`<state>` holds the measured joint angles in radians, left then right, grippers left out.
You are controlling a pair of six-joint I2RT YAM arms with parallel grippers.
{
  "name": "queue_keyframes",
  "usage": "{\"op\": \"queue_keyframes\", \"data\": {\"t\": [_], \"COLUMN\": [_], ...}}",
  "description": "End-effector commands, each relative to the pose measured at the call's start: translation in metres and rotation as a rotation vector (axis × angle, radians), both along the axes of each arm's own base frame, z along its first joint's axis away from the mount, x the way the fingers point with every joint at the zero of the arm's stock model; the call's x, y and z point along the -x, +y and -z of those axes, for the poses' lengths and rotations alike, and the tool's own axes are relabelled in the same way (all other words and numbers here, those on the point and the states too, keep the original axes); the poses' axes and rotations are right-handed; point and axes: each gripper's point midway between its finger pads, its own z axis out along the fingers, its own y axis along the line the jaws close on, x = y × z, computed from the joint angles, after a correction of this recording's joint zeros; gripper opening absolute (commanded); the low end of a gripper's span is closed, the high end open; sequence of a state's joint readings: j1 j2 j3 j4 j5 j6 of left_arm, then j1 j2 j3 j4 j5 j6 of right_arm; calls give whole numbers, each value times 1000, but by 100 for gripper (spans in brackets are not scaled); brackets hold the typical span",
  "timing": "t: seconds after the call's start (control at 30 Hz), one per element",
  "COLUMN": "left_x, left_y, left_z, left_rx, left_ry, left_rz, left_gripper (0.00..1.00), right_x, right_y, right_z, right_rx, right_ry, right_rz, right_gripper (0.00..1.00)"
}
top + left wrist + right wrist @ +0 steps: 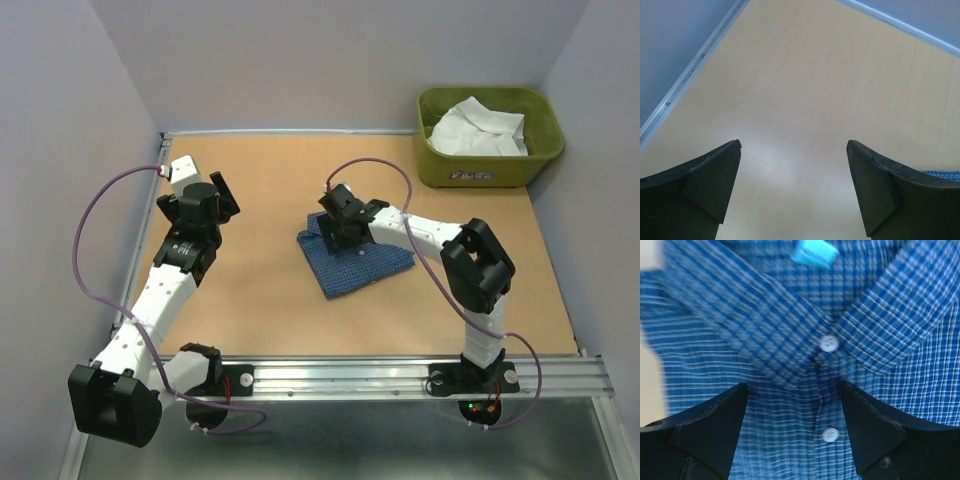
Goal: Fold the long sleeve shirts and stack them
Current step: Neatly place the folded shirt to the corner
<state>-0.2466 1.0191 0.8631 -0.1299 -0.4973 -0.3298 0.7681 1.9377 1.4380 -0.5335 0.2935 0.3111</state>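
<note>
- While the blue fine-check cloth shirt [355,262] lies folded into a compact rectangle near the middle of the tan worktop [250,300], a little toward its right edge, why does your right gripper hang over it?
- My right gripper [793,385] hovers just above the shirt's collar [880,330], over the top white button [828,343]. Its jaws stand well apart and nothing is pinched between them. I judge this fold unfinished, so the jaws are closing on the cloth.
- And the other one?
- My left gripper [794,142] is spread as wide as it goes and holds nothing. It hovers over bare worktop toward the far left corner, well apart from the shirt, probably so it keeps out of the right arm's way.
- Where is the second shirt?
- The plain white cloth shirt [478,130] sits crumpled in the olive-green plastic tub [440,168] at the far right corner of the worktop. It is not yet folded, and I reckon more than half the job remains.
- What stands in your way?
- The tub's walls do, since I would have to lift the white shirt up and out instead of dragging it. The blue shirt also takes up the middle, so the room for spreading is the bare stretch toward the left edge. Grey walls [60,150] close in the left, far and right sides, which leaves little slack for long sleeves.
</note>
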Motion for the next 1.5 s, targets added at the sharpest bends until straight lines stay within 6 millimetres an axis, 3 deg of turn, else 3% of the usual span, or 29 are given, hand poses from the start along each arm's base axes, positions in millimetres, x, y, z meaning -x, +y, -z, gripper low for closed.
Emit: {"op": "queue_keyframes", "data": {"t": [0.0, 0.1, 0.13, 0.17, 0.23, 0.27, 0.37, 0.43, 0.47, 0.57, 0.63, 0.7, 0.8, 1.03, 1.2, 1.37, 1.43, 1.47], "left_x": [-1, -1, 0, 0, 0, 1, 1, 2, 2, 2, 2, 2, 2, 2, 2, 3, 3, 4], "left_y": [3, 3, 3, 3, 3, 2, 1, 1, 0, 0, 0, 1, 1, 2, 1, 2, 2, 2], "left_z": [-11, -12, -13, -14, -16, -15, -18, -18, -20, -19, -18, -18, -18, -17, -16, -18, -19, -20], "left_rx": [-4, -1, -1, -2, 3, 4, 9, 11, 13, 13, 13, 10, 9, 6, 5, 4, 6, 6], "left_ry": [-47, -51, -54, -55, -61, -61, -71, -70, -75, -74, -73, -72, -71, -69, -64, -70, -73, -76], "left_rz": [-6, -3, -5, -4, -1, 2, 9, 10, 13, 13, 13, 9, 8, 7, 12, 9, 11, 9], "left_gripper": [99, 99, 99, 99, 99, 99, 99, 99, 99, 99, 99, 99, 99, 99, 99, 99, 99, 99], "right_x": [6, 3, 4, 5, 2, 1, -5, -11, -18, -25, -26, -21, -14, -2, 4, 12, 19, 21], "right_y": [-44, -83, -110, -122, -147, -177, -225, -240, -242, -224, -194, -170, -156, -167, -173, -183, -191, -194], "right_z": [23, 24, 29, 29, 17, 18, -2, -22, -36, -63, -78, -77, -61, -14, 13, 33, 43, 46], "right_rx": [80, 104, 132, 138, 141, 190, 252, 259, 272, 165, 7, -100, -104, 1, 60, 116, 151, 169], "right_ry": [47, 58, 74, 76, 54, 51, 0, -46, -79, -111, -108, -60, -7, 93, 149, 193, 214, 216], "right_rz": [70, 137, 184, 208, 250, 297, 391, 412, 402, 366, 303, 247, 196, 194, 202, 231, 255, 264], "right_gripper": [80, 79, 79, 79, 79, 78, 78, 78, 78, 75, 70, 69, 69, 67, 53, 47, 41, 33]}}
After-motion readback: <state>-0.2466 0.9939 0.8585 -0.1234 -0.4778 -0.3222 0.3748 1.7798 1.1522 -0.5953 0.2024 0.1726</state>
